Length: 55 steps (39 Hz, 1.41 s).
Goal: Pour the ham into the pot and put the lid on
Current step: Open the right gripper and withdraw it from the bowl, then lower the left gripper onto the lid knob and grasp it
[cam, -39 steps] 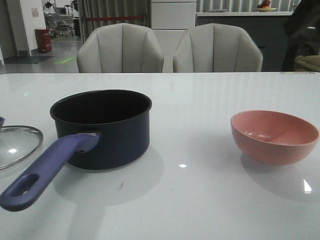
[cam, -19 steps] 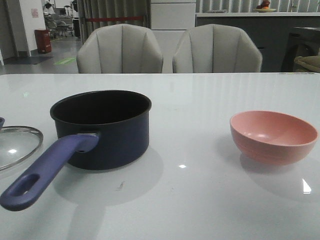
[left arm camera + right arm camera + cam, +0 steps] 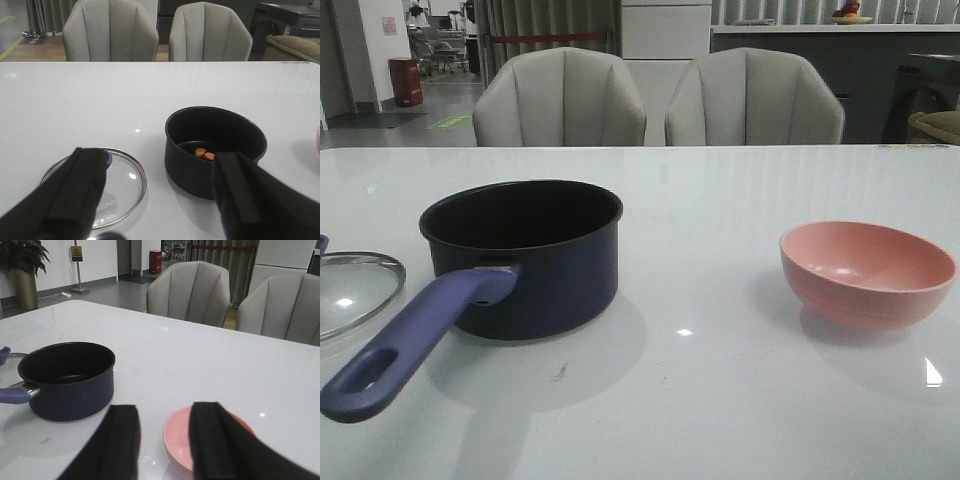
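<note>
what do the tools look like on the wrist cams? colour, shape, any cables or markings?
Only the fingers show. The left tool has two matte black, broad, flat-sided fingers, blurred by closeness. The right tool looks the same: two black slab-like fingers with squared tips. No cables, markings or labels are visible in either view, and the front view shows no arms.

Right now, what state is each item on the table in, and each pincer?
pot: upright, uncovered, ham inside
ham: two small chunks on the pot's bottom
lid: off the pot, flat on the table beside it, knob up
pink bowl: upright, looks empty
left pincer: open, holding nothing
right pincer: open, holding nothing
</note>
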{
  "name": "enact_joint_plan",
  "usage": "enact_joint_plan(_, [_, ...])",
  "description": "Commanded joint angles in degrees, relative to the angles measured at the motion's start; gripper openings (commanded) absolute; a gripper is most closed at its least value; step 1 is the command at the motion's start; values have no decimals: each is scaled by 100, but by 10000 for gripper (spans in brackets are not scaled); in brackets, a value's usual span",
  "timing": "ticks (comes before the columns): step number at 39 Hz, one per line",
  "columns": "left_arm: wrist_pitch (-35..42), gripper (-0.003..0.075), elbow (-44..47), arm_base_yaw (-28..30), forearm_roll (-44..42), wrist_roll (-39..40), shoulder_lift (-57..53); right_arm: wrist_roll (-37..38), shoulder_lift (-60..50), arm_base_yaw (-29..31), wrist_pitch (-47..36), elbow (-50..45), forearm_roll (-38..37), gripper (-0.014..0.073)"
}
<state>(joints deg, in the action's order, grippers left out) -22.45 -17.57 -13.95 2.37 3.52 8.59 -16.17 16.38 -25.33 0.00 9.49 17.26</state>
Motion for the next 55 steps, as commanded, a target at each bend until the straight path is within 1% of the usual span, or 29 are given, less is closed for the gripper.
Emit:
enact_joint_plan(1, [498, 498, -148, -57, 56, 2, 50, -57, 28, -5, -414, 143, 28, 130])
enact_joint_plan(2, [526, 498, -148, -57, 56, 2, 50, -57, 28, -5, -389, 143, 28, 118])
enact_joint_plan(3, [543, 498, -148, -57, 56, 2, 50, -57, 28, -5, -378, 143, 28, 146])
enact_joint_plan(5, [543, 498, -148, -57, 68, 2, 50, -57, 28, -5, -378, 143, 28, 171])
enact_joint_plan(8, [508, 499, -148, -57, 254, 2, 50, -57, 28, -5, -377, 143, 28, 169])
enact_joint_plan(12, [505, 500, -159, -44, 254, 2, 83, -57, 28, -5, -364, 143, 28, 169])
enact_joint_plan(15, [350, 506, -237, -21, 243, 2, 208, -57, 28, -5, -364, 143, 28, 169])
enact_joint_plan(16, [287, 512, -307, -7, 243, 2, 310, -57, 28, -5, -364, 143, 28, 169])
enact_joint_plan(20, [4, 584, -628, 20, 150, 2, 785, -57, 28, -5, -364, 143, 28, 169])
enact_joint_plan(24, [-213, 669, -1068, 92, 113, 2, 1521, -57, 28, -5, -364, 143, 28, 169])
enact_joint_plan(26, [-307, 686, -1282, 142, 113, 2, 1900, -57, 28, -5, -364, 143, 28, 169])
enact_joint_plan(35, [-398, 686, -2280, 473, 100, 239, 3558, -57, 28, -5, -364, 143, 28, 169])
enact_joint_plan(39, [-767, 677, -2879, 717, 116, 249, 4325, -57, 28, -5, -364, 143, 28, 169])
enact_joint_plan(48, [-1604, 677, -4022, 1313, 729, 249, 6286, -57, 28, -5, -364, 143, 28, 169])
enact_joint_plan(55, [-2280, 677, -4840, 1400, 707, 249, 7539, -57, 28, -5, -364, 143, 28, 169])
